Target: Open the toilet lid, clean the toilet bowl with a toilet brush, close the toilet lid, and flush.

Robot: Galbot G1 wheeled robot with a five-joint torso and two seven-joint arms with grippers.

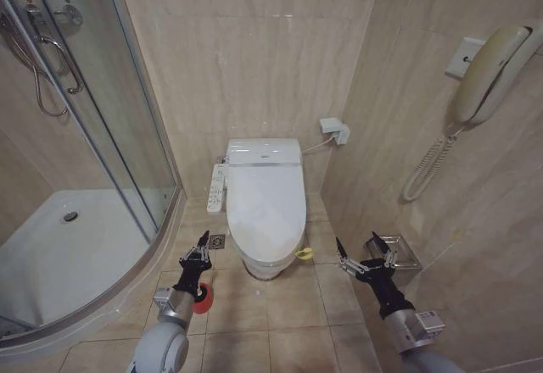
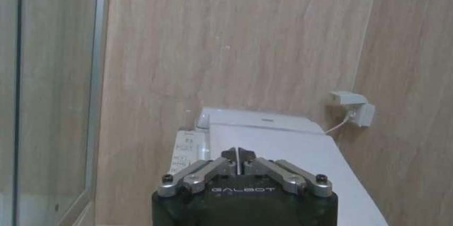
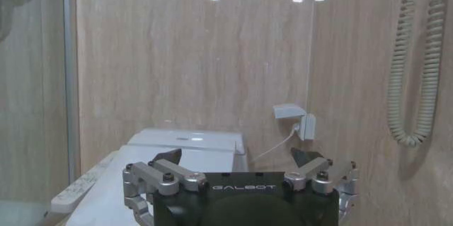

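Note:
The toilet lid (image 1: pixel 267 199) is a glossy white oval lying shut over the toilet bowl (image 1: pixel 261 264), with a yellow-green loop (image 1: pixel 304 253) at its front right edge. A white button panel (image 1: pixel 217 190) runs along the bowl's left side. My left gripper (image 1: pixel 197 254) hovers low, left of the bowl's front, fingers shut on nothing (image 2: pixel 239 158). My right gripper (image 1: pixel 365 259) hangs open to the right of the bowl, its jaws spread wide (image 3: pixel 237 158). The lid also lies ahead in both wrist views (image 2: pixel 297 162) (image 3: pixel 141 183). The toilet brush is hidden behind my left arm; its red holder (image 1: pixel 204 298) peeks out.
A glass shower enclosure (image 1: pixel 102 136) with a white tray (image 1: pixel 59 254) fills the left. A wall phone (image 1: pixel 484 76) with a coiled cord and a metal paper holder (image 1: pixel 400 253) sit on the right wall. A socket box (image 1: pixel 335 129) and a floor drain (image 1: pixel 218 241) flank the toilet.

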